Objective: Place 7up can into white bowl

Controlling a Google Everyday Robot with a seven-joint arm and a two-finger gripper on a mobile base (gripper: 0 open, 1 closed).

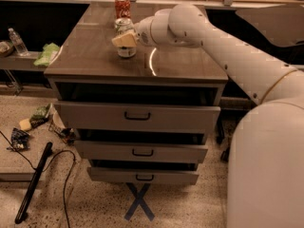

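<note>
Since the claw (124,39) is right at the 7up can (127,51) on the table (95,61), can't tell if it's pinching, and no white bowl in sight, it's barely started.

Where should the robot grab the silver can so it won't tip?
Grip the 7up can around its middle, coming from the picture's right, where the pincer is. The can stands upright with straight round sides, and the red can crowds its back.
</note>
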